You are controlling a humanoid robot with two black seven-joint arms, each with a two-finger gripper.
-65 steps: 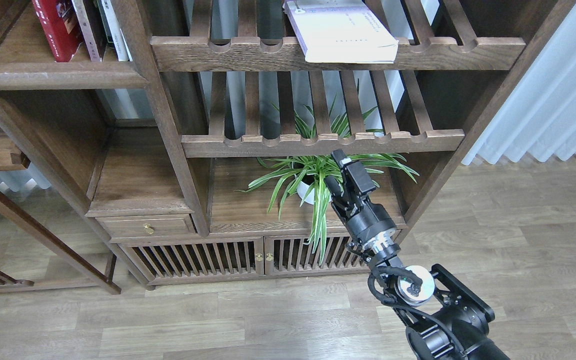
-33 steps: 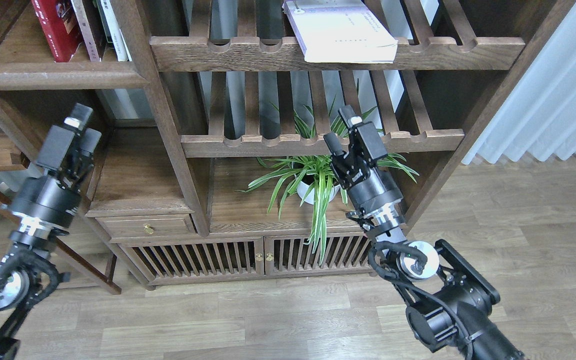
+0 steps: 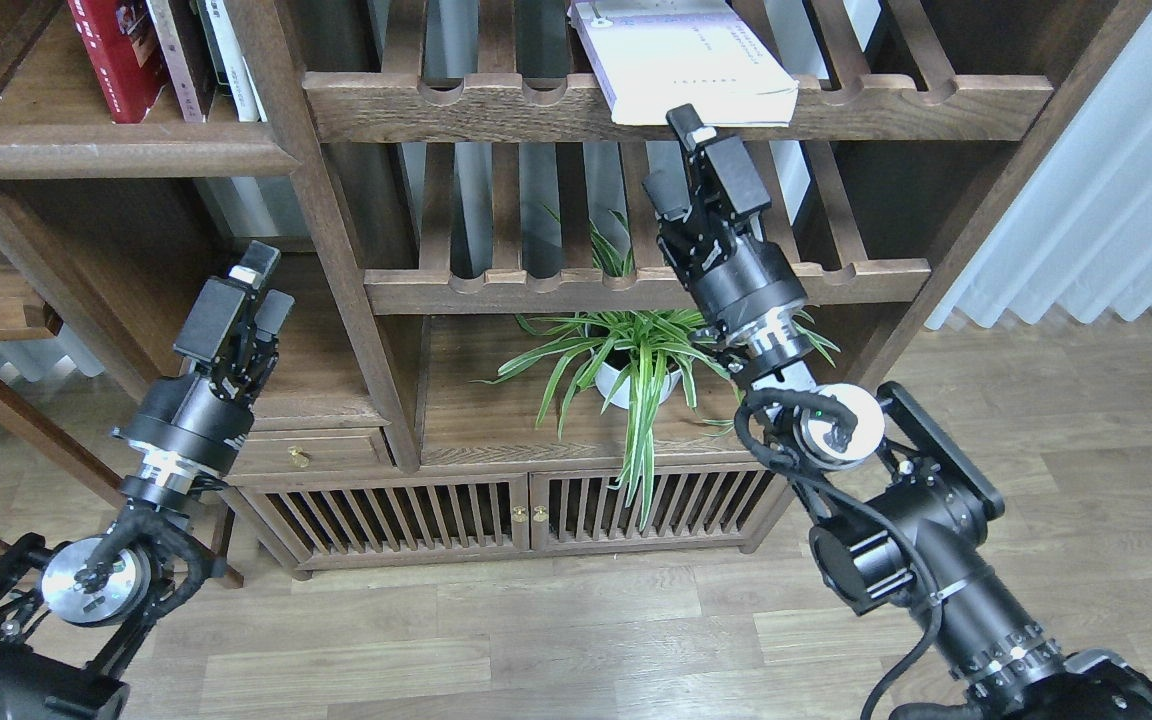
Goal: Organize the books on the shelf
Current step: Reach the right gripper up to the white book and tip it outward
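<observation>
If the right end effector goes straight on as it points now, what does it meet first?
Probably the thick pale lavender book lying on the slatted wooden rack; the right end effector points up at its overhanging front edge, though depth is unclear.

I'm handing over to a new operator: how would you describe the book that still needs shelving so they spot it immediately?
Find the upper slatted rack with the scalloped front rail. The pale lavender book lies flat there, overhanging the rail above the right gripper. The other books stand upright at upper left.

The pale lavender paperback (image 3: 691, 60) overhangs the slatted rack's scalloped front rail (image 3: 676, 108), the right gripper just below it. Lower down, a second slatted rack (image 3: 636, 285) and a green spider plant (image 3: 636, 350) crowd the middle bay. The solid dark-brown shelf board (image 3: 116, 150) has bare room left of its upright red book (image 3: 116, 55).
</observation>
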